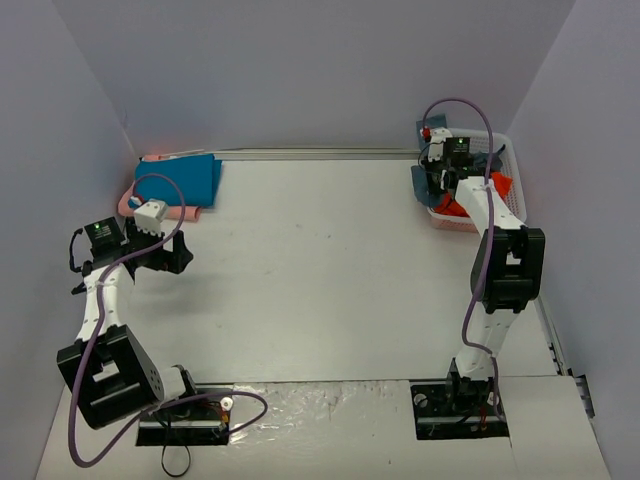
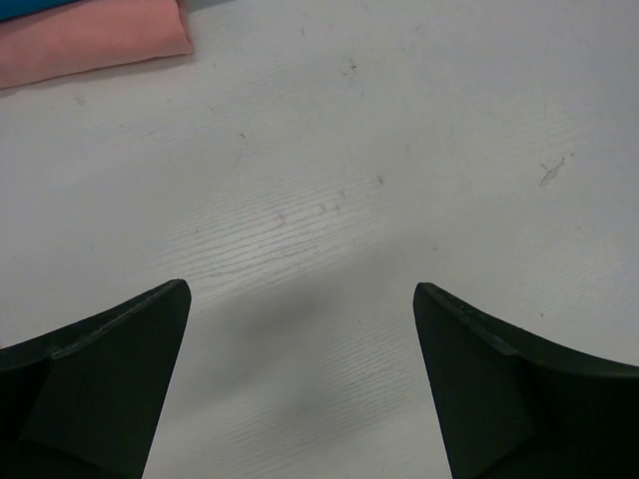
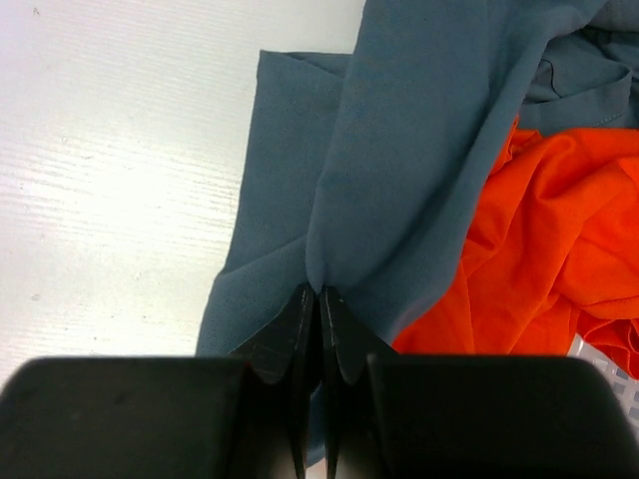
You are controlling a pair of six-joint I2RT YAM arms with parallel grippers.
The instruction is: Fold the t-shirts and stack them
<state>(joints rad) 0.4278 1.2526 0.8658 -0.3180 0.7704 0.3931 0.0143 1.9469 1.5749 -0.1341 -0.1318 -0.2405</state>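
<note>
Four shirts are picked out from the top view: a teal shirt (image 1: 185, 178) is laid folded on a pink shirt (image 1: 160, 210) at the far left of the table (image 1: 330, 270), and a grey shirt (image 1: 420, 183) and an orange shirt (image 1: 500, 185) are bunched at the basket (image 1: 515, 205) on the far right. The left gripper (image 1: 170, 258) is held low over bare table, near the folded pair but apart from it, jaws spread wide. The right gripper (image 1: 440, 185) is reached out to the basket's left side, where grey cloth is draped; its jaws cannot be made out from up here.

Over to the left wrist view: both fingers (image 2: 110, 369) are seen far apart with nothing between them, only white table beneath. The pink shirt's folded edge is caught at the top left corner, with a sliver of teal above it.

Now the right wrist view: the jaws are clamped tight together, and a fold of the grey shirt is pinched right at the tips. Grey cloth is spilled onto the table on the left and is lapped over the orange shirt on the right. A bit of white basket lattice is glimpsed at the bottom right
</note>
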